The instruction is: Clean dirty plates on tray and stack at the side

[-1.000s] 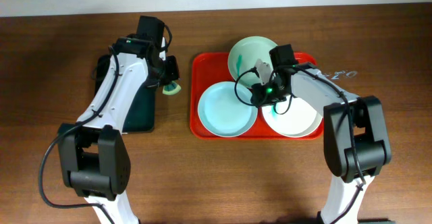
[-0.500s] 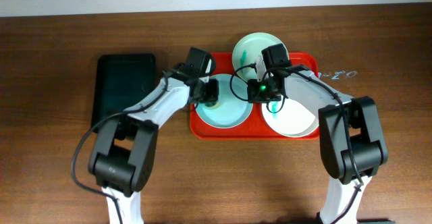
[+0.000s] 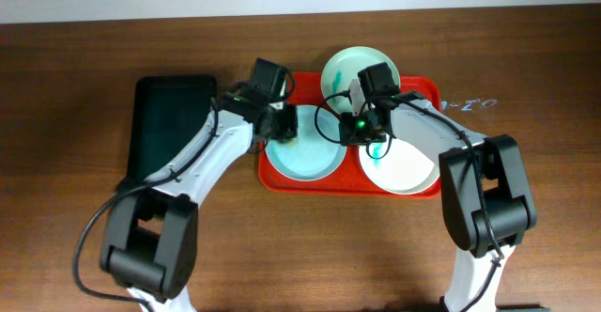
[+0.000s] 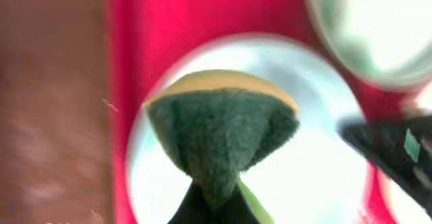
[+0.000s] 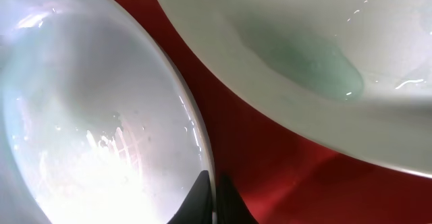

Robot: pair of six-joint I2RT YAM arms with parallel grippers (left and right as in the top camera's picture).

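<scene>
Evidently the left gripper has crossed from beside the black tray onto the red tray within the last second. It is clamped on a green-and-yellow scouring sponge, scouring face up over the front-left mint-blue plate. Whether the sponge touches the plate cannot be told.

The right gripper has barely moved. Its fingertips are nearly together astride a plate rim, judged to be the same plate's right edge, next to the white plate.

The red tray has slid slightly leftward on the worktop.

All three plates remain on the tray, including the rear mint-blue plate. None is stacked at the side.

Assessment: scrubbing of the first plate is starting, and the task is at an early stage.
</scene>
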